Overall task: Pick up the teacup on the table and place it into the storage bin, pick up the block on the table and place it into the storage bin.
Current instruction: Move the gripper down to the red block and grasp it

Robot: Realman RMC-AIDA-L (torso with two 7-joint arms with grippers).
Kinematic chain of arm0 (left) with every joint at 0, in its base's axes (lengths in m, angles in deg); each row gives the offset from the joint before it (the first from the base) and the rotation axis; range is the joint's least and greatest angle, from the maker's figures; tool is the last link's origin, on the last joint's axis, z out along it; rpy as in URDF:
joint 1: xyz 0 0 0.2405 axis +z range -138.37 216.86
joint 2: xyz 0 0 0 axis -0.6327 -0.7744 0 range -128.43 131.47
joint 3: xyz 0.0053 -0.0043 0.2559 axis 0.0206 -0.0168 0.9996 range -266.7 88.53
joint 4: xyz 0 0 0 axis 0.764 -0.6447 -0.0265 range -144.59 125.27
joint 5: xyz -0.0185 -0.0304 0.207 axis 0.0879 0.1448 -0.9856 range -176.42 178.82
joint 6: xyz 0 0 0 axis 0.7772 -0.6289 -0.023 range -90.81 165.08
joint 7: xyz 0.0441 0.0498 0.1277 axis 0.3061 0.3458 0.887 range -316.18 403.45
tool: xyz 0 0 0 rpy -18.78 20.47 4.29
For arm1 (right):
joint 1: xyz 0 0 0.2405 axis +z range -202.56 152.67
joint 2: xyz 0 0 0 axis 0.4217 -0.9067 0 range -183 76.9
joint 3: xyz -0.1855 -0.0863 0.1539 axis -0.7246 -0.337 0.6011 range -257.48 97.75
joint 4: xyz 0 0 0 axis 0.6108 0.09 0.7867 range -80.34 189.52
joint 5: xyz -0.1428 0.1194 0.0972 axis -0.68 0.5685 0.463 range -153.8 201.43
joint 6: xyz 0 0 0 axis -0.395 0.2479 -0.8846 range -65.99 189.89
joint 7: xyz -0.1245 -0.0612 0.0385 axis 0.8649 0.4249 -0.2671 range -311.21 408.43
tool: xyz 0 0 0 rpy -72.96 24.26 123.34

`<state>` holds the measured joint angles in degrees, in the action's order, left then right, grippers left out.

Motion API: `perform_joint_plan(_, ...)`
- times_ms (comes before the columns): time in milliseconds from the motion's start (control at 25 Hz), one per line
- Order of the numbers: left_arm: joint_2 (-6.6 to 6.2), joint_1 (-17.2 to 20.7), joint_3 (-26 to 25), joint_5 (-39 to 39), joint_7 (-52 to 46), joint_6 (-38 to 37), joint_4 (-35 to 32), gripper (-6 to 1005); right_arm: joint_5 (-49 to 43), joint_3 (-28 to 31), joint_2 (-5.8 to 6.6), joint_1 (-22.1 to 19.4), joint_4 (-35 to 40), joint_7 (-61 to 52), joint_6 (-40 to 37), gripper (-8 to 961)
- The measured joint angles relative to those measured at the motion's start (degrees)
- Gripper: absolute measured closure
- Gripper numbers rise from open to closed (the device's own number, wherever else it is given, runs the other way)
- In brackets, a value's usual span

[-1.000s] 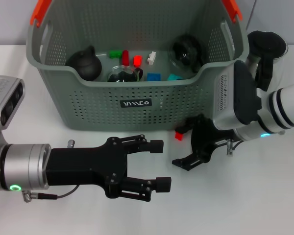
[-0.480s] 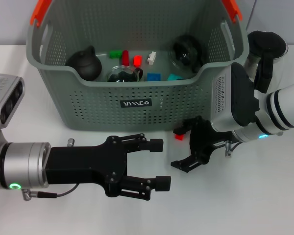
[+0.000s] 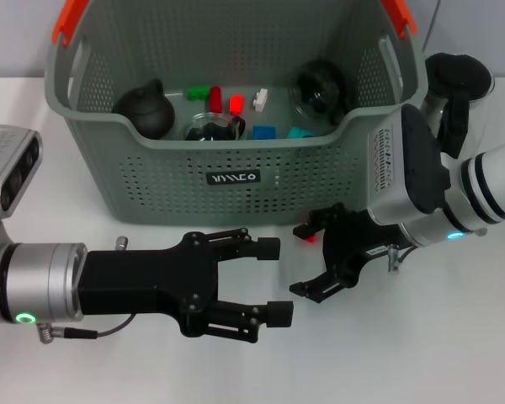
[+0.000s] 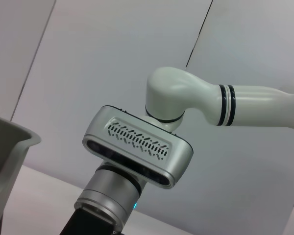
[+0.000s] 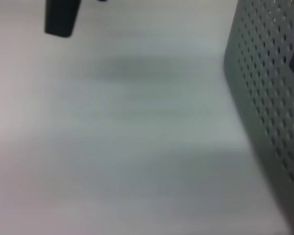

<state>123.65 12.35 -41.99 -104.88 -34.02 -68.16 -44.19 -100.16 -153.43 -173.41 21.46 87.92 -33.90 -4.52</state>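
A small red block point(image 3: 305, 239) lies on the white table just in front of the storage bin point(image 3: 236, 181), a grey-green perforated basket with orange-red handle ends. My right gripper point(image 3: 313, 257) is open, low over the table. Its far finger is right beside the block and its near finger lies toward the table's front. My left gripper point(image 3: 273, 281) is open and empty at the front middle, pointing right. No teacup shows on the table. The right wrist view shows the bin wall point(image 5: 264, 103) and bare table.
Inside the bin lie a black teapot point(image 3: 146, 109), a glass vessel point(image 3: 207, 128), a dark round item point(image 3: 320, 88) and several small coloured blocks. A silver and black kettle-like object point(image 3: 459, 80) stands behind my right arm. The left wrist view shows the right arm's wrist point(image 4: 137, 147).
My right gripper has drifted slightly toward the front left, staying open beside the red block. The left arm and the block have not moved.
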Motion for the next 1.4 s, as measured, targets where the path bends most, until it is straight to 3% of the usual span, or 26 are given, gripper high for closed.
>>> perform_joint_plan(1400, 0.04, -0.28, -0.17, 0.00, -0.05, 0.10, 0.00, 65, -0.12, -0.79, -0.13, -0.44, -0.63, 0.04, 3.37, 11)
